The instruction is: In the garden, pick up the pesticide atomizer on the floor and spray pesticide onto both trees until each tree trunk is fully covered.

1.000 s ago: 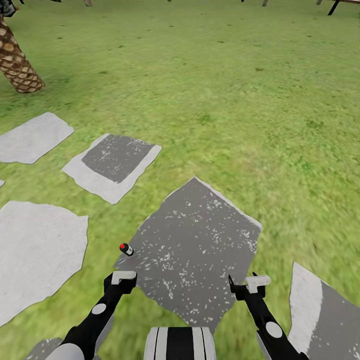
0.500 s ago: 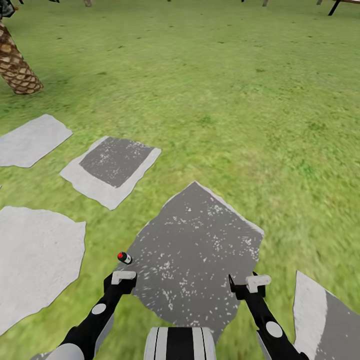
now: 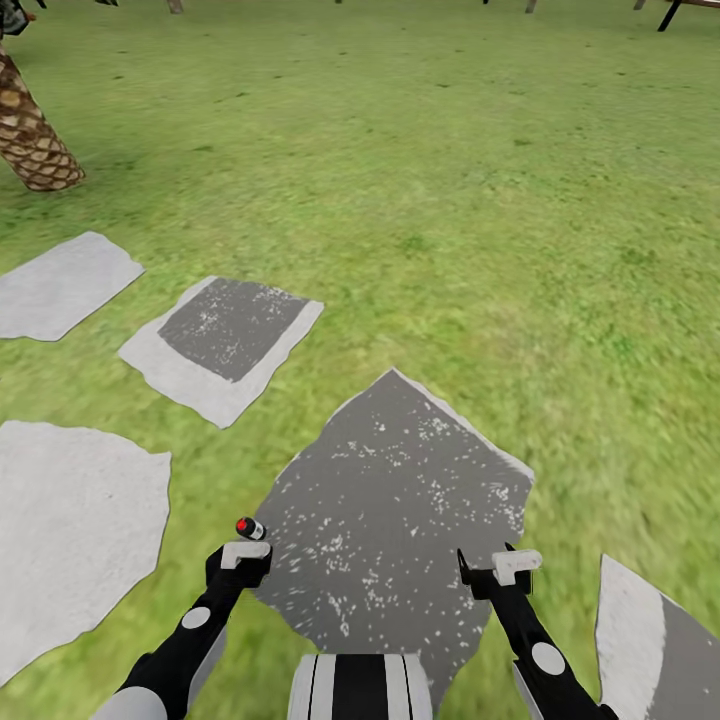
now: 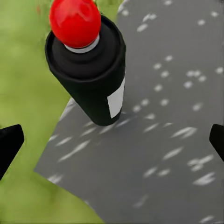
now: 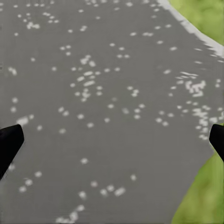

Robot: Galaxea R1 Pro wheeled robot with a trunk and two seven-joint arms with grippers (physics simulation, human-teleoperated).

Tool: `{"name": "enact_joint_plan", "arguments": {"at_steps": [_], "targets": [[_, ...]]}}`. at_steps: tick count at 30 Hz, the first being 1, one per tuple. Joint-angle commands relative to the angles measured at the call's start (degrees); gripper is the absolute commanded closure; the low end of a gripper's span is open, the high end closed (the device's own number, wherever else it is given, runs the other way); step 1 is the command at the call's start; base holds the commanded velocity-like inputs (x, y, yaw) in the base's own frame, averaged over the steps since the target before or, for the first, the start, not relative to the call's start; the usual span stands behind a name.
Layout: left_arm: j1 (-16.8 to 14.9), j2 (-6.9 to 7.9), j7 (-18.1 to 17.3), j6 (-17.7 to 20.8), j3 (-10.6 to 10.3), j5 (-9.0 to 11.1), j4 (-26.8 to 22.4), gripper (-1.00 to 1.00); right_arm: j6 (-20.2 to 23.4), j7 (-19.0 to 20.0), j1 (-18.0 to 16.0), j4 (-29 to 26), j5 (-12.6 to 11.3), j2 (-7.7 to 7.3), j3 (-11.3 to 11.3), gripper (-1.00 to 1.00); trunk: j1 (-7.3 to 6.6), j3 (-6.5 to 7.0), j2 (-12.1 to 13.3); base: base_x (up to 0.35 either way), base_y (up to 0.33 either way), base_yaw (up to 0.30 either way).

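Observation:
The pesticide atomizer (image 3: 249, 528) is a small black can with a red cap and a white label. It stands on the edge of a dark grey paving stone (image 3: 400, 520), just ahead of my left gripper (image 3: 243, 558). In the left wrist view the atomizer (image 4: 91, 70) looms close, beyond the open gripper (image 4: 112, 142), whose black fingertips (image 4: 9, 142) sit wide apart with nothing between them. My right gripper (image 3: 500, 570) hovers open over the same stone (image 5: 107, 102). A pale trunk base (image 3: 176, 5) at the far edge of the lawn is too cropped to identify as a tree.
Pale grey paving slabs (image 3: 70, 530) lie left in the green lawn (image 3: 480, 200), with another two-tone slab (image 3: 225, 340) ahead. A scaly brown palm-like trunk (image 3: 30, 130) stands far left. A slab (image 3: 650, 640) lies at the right.
The whole view has slid forward over the ground, so the camera moved. The atomizer now lies closer to my left gripper. Both grippers stay open.

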Motion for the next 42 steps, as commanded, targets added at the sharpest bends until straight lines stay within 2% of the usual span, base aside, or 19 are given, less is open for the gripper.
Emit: {"name": "enact_joint_plan", "arguments": {"at_steps": [1,28,42], "targets": [[0.0,-0.02,0.0,-0.2,0.2,-0.5,0.1,-1.00,-0.1,0.0,0.0,0.0,0.6,0.02,-0.1,-1.00,0.01,-0.03,0.0,0.184,0.166,0.000],[0.0,-0.12,0.0,-0.2,0.3,-0.5,0.1,-1.00,-0.1,0.0,0.0,0.0,0.6,0.02,-0.1,-1.00,0.01,-0.03,0.0,0.053,0.017,0.000],[0.0,-0.12,0.0,-0.2,0.3,-0.5,0.1,-1.00,-0.1,0.0,0.0,0.0,0.6,0.02,-0.1,-1.00,0.01,0.63,0.0,0.000,0.000,0.000]]}}
